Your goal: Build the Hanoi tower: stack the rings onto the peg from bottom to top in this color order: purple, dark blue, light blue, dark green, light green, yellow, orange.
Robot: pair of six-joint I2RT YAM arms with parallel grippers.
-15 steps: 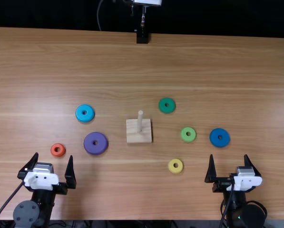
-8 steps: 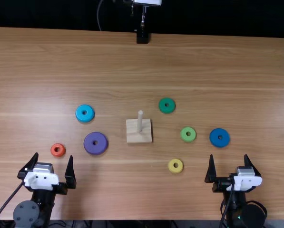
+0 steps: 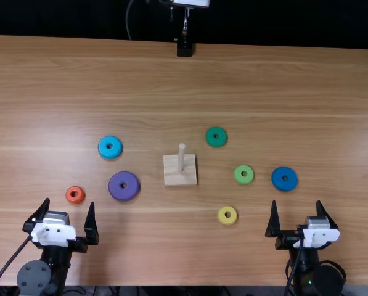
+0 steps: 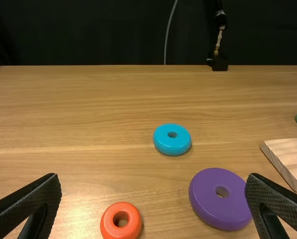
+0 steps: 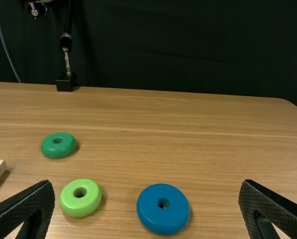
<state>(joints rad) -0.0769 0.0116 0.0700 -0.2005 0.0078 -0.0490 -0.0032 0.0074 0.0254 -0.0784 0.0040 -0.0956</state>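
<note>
Purple ring point(image 3: 123, 193) is lying ahead and rightward of the left gripper point(image 3: 69, 201); that gripper and the right gripper point(image 3: 296, 202) are gaping empty. Orange ring point(image 3: 75, 200) is sitting near the left tips, so a low sideways sweep could be knocking it astray.

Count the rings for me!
7: light blue ring, purple ring and orange ring left of the peg; dark green ring, light green ring, yellow ring and dark blue ring right of it.

Black arms point(image 3: 59, 258) carry white brackets point(image 3: 53, 234), black cables point(image 3: 12, 258) and, on the left, a round grey joint cap point(image 3: 34, 277).
</note>
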